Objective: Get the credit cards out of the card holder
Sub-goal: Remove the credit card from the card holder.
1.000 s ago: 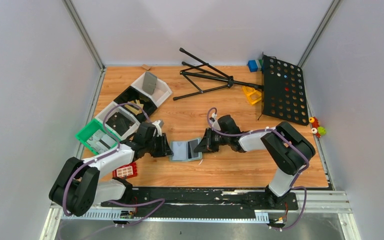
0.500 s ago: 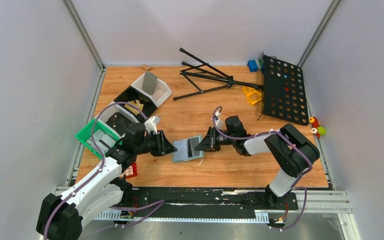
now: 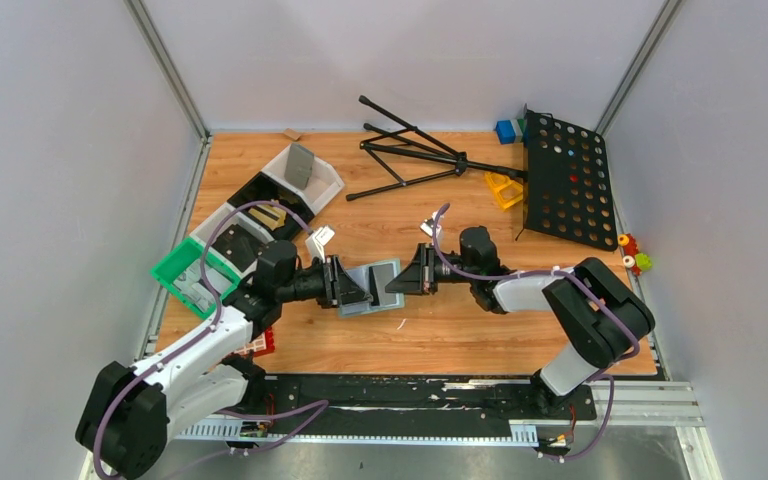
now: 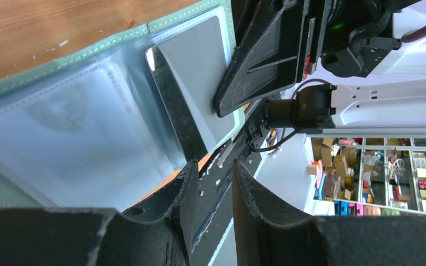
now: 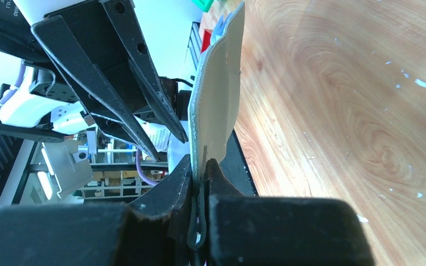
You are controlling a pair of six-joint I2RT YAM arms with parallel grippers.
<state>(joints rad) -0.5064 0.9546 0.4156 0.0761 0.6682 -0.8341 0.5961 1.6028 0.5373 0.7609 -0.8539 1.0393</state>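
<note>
The card holder [image 3: 375,282], grey-blue with pale sleeves, hangs tilted off the table between both arms. My right gripper [image 3: 402,283] is shut on its right edge; the right wrist view shows the holder [image 5: 217,94] edge-on, pinched at my gripper [image 5: 199,166]. One of the credit cards [image 4: 199,61], light grey with a dark stripe, sits in the holder's [image 4: 61,127] right-hand sleeve. My left gripper [image 4: 215,166] is open against the holder's near edge, with nothing between its fingers. From above, the left gripper [image 3: 355,289] overlaps the holder's left half.
A green tray [image 3: 165,270] and white and black bins [image 3: 332,185] stand at the left. A red block [image 3: 253,343] lies by the left arm. A black folded tripod [image 3: 410,155] and a perforated black panel [image 3: 565,180] lie at the back right.
My right gripper raised the holder's right edge, tilting it up off the table. My left gripper rose and moved right over the holder's left half.
</note>
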